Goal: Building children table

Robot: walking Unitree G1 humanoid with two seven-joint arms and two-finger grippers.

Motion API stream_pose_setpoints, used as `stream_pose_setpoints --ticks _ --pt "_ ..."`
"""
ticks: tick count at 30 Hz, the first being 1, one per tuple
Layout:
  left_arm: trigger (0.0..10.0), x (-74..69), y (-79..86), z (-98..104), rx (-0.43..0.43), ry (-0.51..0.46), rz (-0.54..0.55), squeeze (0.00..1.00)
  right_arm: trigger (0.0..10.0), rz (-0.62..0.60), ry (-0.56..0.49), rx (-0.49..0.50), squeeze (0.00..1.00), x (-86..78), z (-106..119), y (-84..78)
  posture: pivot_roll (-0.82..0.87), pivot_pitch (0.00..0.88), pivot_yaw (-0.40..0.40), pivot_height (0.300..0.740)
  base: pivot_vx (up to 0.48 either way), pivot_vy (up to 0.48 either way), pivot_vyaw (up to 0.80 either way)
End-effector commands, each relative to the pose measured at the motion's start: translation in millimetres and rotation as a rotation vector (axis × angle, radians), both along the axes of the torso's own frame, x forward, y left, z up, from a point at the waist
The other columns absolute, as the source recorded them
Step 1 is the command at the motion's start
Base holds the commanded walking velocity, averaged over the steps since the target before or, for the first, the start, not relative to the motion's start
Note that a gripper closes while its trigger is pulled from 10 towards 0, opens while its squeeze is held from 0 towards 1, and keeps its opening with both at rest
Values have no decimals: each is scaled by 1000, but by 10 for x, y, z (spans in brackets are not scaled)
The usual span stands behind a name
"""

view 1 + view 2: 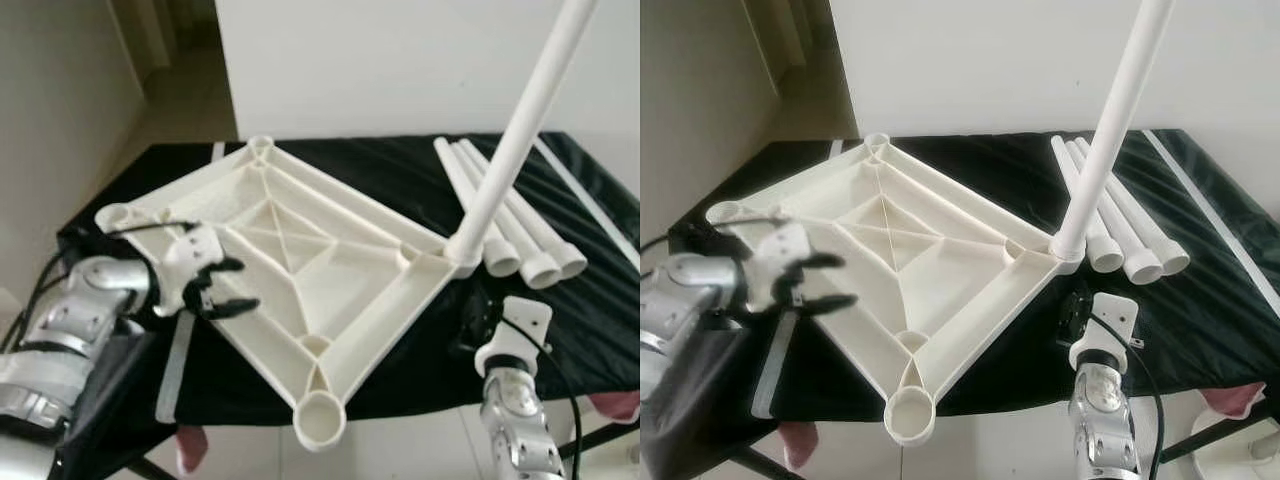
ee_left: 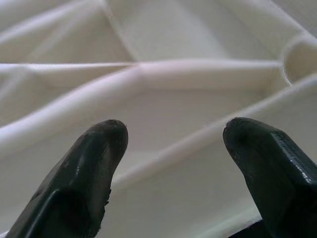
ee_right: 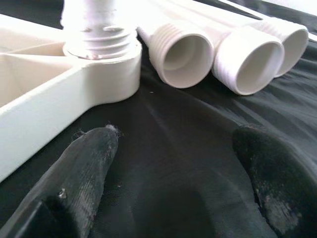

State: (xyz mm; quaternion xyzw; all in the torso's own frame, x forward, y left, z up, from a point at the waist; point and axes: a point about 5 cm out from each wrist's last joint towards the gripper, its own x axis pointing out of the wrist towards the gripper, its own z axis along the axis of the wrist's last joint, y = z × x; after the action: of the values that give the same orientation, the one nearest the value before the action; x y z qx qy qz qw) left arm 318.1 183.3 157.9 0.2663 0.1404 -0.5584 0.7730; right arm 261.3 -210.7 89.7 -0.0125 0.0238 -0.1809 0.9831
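The right gripper (image 3: 173,178), open and empty, hovered over the black table (image 1: 590,290) near three loose legs (image 1: 520,235), while the left gripper (image 1: 222,290), also open, hung above the upturned tabletop (image 1: 300,270), ribs exposed so sockets faced up, one leg (image 1: 515,135) already standing.

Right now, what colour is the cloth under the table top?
The cloth is black, with pale stripes. It shows best in the left eye view.
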Motion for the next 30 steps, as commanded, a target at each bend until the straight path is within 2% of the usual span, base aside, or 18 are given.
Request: stream_pose_setpoints --ticks 1,3,5,10,13,20,24,27,30 --pt "10000 -96 -62 -77 47 74 -132 0 10000 7 20 -9 0 13 -13 -6 20 0 3 740 0 0 0" --pt "10000 -106 -81 -106 57 82 -141 0 10000 10 21 -13 0 16 -9 -6 20 0 3 740 0 0 0" --pt "10000 -100 -135 -180 106 76 -167 0 10000 8 26 -17 0 17 -1 -23 17 0 0 740 0 0 0" --pt "10000 -85 -145 -204 148 62 -167 0 10000 7 29 -20 0 15 4 -34 12 0 2 740 0 0 0" --pt "10000 -24 -166 -233 235 10 -178 0 10000 4 33 -25 0 5 11 -56 8 0 3 740 0 0 0" --pt "10000 110 -228 -215 313 -56 -185 0 10000 -2 36 -27 0 5 16 -66 -8 0 18 740 0 0 0" --pt "10000 126 -246 -218 334 -64 -198 0 10000 -2 36 -26 0 4 18 -63 -10 0 20 740 0 0 0" --pt "10000 167 -273 -250 408 -101 -226 0 10000 0 37 -25 0 6 17 -50 -15 0 25 740 0 0 0" --pt "10000 185 -287 -256 427 -111 -233 0 10000 0 38 -25 0 7 18 -50 -16 0 28 740 0 0 0"
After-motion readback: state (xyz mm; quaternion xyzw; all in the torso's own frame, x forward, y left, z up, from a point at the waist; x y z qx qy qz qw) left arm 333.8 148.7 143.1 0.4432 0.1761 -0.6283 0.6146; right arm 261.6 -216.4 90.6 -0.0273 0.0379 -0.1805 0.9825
